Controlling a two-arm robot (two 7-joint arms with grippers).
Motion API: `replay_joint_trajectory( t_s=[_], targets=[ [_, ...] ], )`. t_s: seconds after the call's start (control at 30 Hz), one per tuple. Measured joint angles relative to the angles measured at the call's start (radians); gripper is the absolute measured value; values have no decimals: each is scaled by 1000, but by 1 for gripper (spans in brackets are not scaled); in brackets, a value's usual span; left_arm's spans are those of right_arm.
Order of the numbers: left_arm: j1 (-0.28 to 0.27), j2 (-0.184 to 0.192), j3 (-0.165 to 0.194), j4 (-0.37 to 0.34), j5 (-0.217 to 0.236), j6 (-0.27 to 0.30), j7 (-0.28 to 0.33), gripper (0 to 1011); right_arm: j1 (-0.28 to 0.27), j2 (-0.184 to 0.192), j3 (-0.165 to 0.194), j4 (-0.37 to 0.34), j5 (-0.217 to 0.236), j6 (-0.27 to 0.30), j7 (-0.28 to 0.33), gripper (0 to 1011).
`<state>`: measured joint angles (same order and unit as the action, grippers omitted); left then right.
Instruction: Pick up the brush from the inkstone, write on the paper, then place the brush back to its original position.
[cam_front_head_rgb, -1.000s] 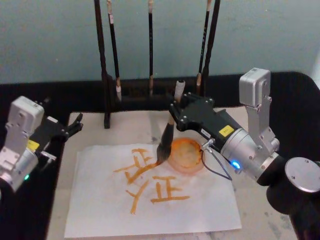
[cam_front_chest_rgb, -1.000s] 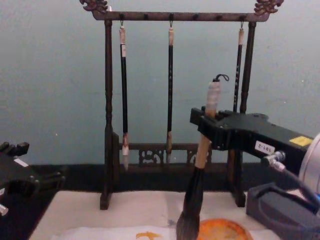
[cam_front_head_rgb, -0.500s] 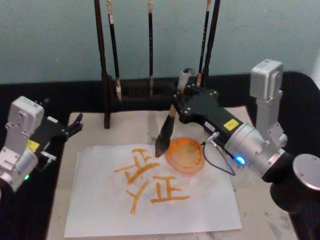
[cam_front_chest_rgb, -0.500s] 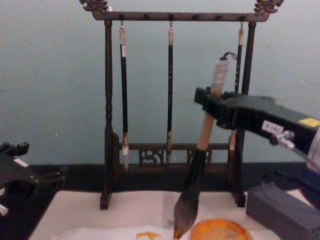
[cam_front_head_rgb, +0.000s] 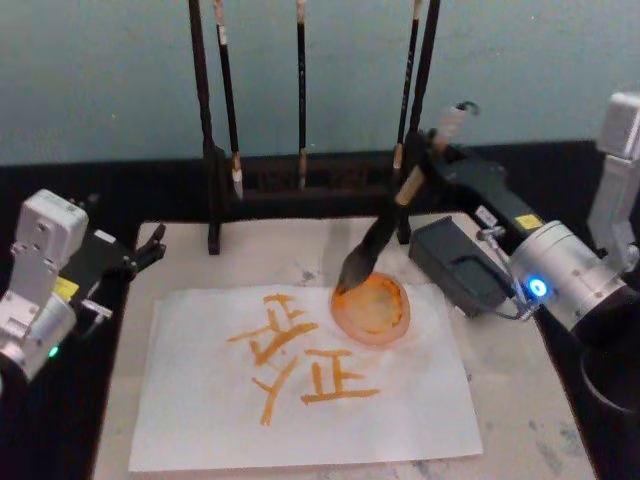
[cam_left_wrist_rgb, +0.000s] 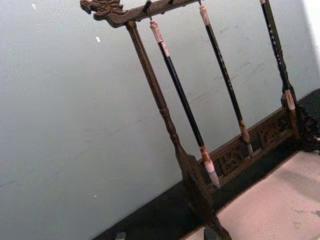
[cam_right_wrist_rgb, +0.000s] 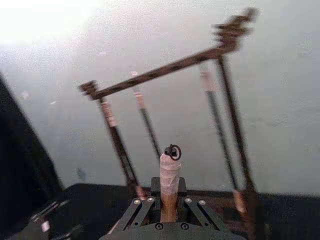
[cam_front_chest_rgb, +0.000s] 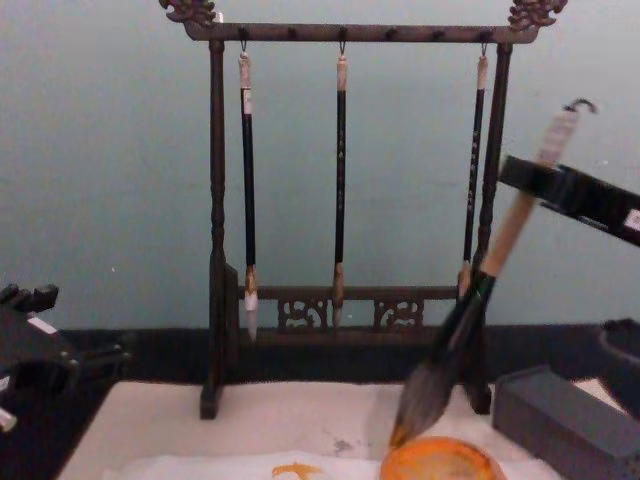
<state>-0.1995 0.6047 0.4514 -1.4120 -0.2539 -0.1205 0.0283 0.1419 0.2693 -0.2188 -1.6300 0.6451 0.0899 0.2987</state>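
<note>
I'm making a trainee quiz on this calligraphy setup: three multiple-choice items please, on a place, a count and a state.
1. Where is the brush's tip?
A at the orange dish's rim
B beside the left gripper at the mat's left edge
C up on the rack

2. How many slim brushes hang there?
A two
B three
C five

3. The right gripper is
A open
B shut on the brush
C parked

Key: 1 A, bristles end at the dish's rim; 2 B, three hang from the bar; 3 B, its jaws clamp the handle.
</note>
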Motion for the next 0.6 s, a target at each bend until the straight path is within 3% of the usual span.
replay_joint_trajectory(
  t_s=[0.13,0.3,0.6],
  targets=[
    [0,0,0,0,0,0,0,1010,0,-5,29,15,48,25,-23,176],
    [0,0,0,0,0,0,0,1010,4,-16,76,55,154,88,-57,176],
    [0,0,0,0,0,0,0,1010,3,-37,116,100,270,142,-99,176]
  ],
)
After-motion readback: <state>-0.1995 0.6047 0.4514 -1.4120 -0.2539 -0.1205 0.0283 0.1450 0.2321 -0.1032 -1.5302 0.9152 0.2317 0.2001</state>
